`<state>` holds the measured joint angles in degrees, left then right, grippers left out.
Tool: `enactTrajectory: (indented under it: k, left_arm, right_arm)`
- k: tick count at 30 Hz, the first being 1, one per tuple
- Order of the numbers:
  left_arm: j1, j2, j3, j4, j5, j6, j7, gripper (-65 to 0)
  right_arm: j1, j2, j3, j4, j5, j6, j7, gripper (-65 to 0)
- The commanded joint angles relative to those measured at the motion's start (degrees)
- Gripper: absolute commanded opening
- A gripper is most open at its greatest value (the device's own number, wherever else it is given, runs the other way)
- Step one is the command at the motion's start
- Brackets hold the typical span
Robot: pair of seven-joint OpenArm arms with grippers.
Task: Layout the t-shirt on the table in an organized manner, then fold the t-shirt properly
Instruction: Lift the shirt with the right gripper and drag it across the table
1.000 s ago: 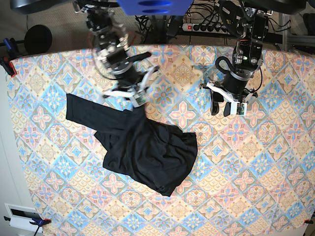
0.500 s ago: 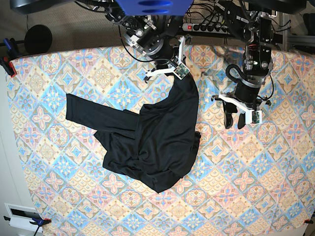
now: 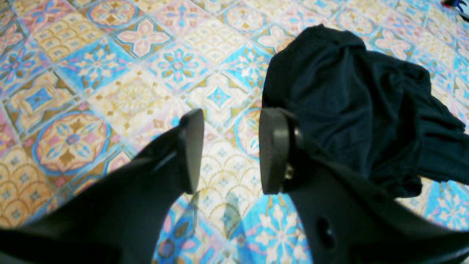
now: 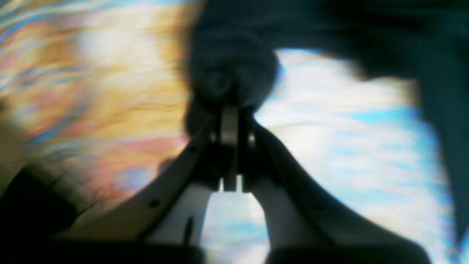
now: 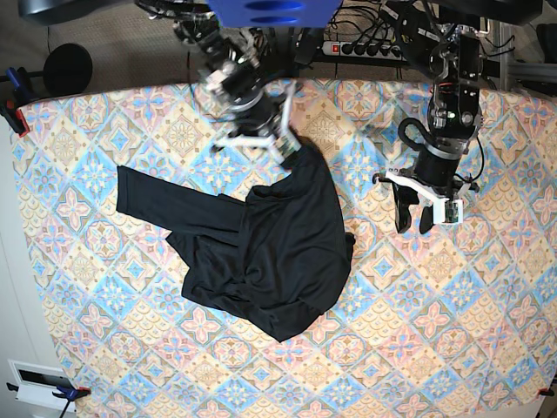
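Observation:
The black t-shirt (image 5: pixel 270 248) lies bunched on the patterned table (image 5: pixel 487 331), one sleeve stretched toward the left. My right gripper (image 5: pixel 291 148) is shut on its upper edge and lifts it toward the table's back. In the blurred right wrist view, the closed right gripper (image 4: pixel 230 121) pinches a wad of the t-shirt (image 4: pixel 231 73). My left gripper (image 5: pixel 416 216) hangs open over bare table, to the right of the garment and apart from it. In the left wrist view, the left gripper (image 3: pixel 231 150) has nothing between its fingers, and a fold of the t-shirt (image 3: pixel 348 102) lies just beyond them on the table (image 3: pixel 91 66).
A power strip (image 5: pixel 365 48) and cables lie behind the table's far edge. A round black object (image 5: pixel 65 68) sits past the back left corner. Clamps (image 5: pixel 13 113) grip the cloth at the left edge. A white box (image 5: pixel 39 383) lies near the front left corner.
My right gripper carried the shirt's edge up and to the right, spreading the body, then came back slightly left. The left gripper drifted a little right and up, still open.

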<state>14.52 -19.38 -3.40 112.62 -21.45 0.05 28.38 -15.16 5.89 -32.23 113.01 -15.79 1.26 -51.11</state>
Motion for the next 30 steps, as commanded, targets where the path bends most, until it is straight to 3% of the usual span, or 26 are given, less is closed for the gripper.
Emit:
enactTrajectory:
  k: [1,5,13,17,21,30]
  left_arm:
    - [-0.15,-0.45,-0.25,1.18,-0.13,-0.19,-1.26,-41.0]
    - [1.17,-0.36,0.63,1.10,-0.13,-0.19,-1.26,-41.0]
    - [2.40,-0.36,4.06,1.01,0.22,-0.19,-1.26,-41.0]
    - [2.57,-0.45,6.70,1.01,0.49,-0.19,-1.26,-41.0]
    - [2.66,-0.45,7.57,1.01,0.49,-0.19,-1.26,-41.0]
    - [2.66,-0.45,8.28,-0.31,0.40,-0.19,-1.26,-41.0]
  right_arm:
    - [1.84,-0.31,1.06,1.85,-2.19,-0.51,0.34,-65.0]
    - [9.14,-0.31,1.85,1.05,-7.64,-0.51,0.87,-65.0]
    - [20.48,-0.40,2.65,-0.35,-7.99,-0.95,8.87,-65.0]
    - [25.58,-0.40,6.51,-3.17,-7.99,-1.04,10.89,-65.0]
    - [31.20,-0.40,9.85,-8.62,-7.72,-4.38,11.86,-65.0]
    - [42.10,2.15,18.56,-20.92,-7.72,-4.47,16.69,-65.0]
